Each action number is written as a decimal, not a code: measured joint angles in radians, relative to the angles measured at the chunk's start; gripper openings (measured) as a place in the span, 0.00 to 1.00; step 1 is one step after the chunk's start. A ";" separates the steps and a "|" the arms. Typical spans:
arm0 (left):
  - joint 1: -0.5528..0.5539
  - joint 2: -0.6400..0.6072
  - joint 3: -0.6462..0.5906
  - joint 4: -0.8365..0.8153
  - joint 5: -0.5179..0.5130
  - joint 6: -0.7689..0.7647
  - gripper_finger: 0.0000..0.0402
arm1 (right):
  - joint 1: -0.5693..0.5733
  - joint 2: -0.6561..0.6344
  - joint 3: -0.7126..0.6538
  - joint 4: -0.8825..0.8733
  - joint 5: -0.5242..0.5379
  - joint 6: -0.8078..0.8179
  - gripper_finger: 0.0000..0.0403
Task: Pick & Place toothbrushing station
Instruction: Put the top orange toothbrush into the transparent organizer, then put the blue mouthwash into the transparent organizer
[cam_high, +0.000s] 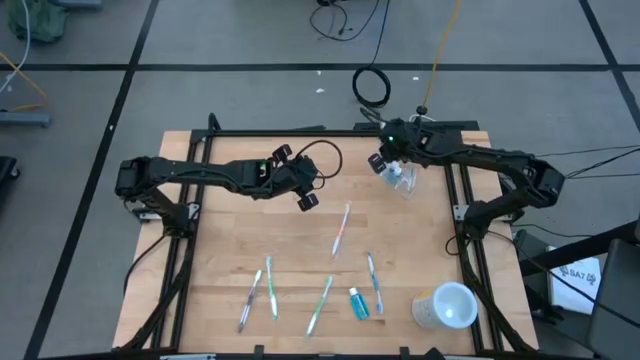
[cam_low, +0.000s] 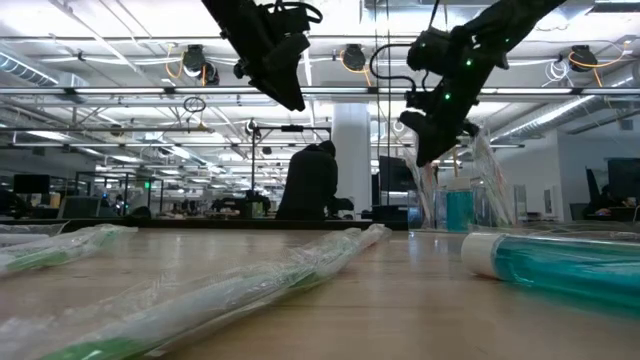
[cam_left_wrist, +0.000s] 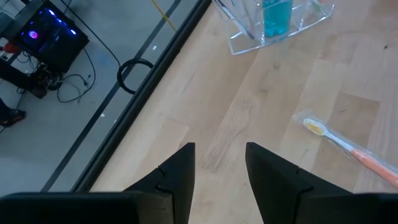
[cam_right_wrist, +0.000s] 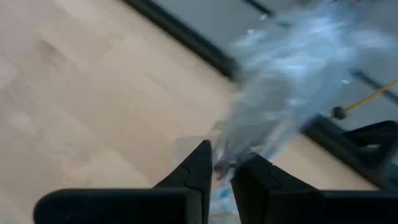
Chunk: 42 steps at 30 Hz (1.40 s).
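The wooden tabletop (cam_high: 220, 250) carries 2 arms reaching inward. The left end effector (cam_high: 303, 190) hangs above bare wood mid-table, fingers apart and empty. The right end effector (cam_high: 383, 160) sits at the far right corner, fingers nearly together on a crinkly clear wrapper (cam_right_wrist: 280, 106) over the clear tumbler (cam_high: 402, 180), which holds a blue tube (cam_low: 459, 210). Wrapped toothbrushes (cam_high: 340, 228) lie nearer the front, beside a whitish cup (cam_high: 446, 306). No writing on the tabletop is legible.

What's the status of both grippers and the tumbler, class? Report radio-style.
Right gripper over tumbler, pinching clear wrapper. Left gripper open, empty, mid-table. Toothbrushes loose on table; nothing blocking.
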 joint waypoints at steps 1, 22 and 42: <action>0.000 0.000 0.000 0.000 0.000 -0.001 0.37 | 0.000 0.009 0.000 0.001 -0.006 0.004 0.13; -0.001 0.000 0.000 -0.010 0.002 -0.038 0.37 | 0.030 -0.186 0.000 0.007 0.086 -0.044 0.32; -0.001 0.000 0.000 -0.010 0.002 -0.059 0.37 | 0.480 -0.276 -0.223 0.043 -0.017 0.120 0.29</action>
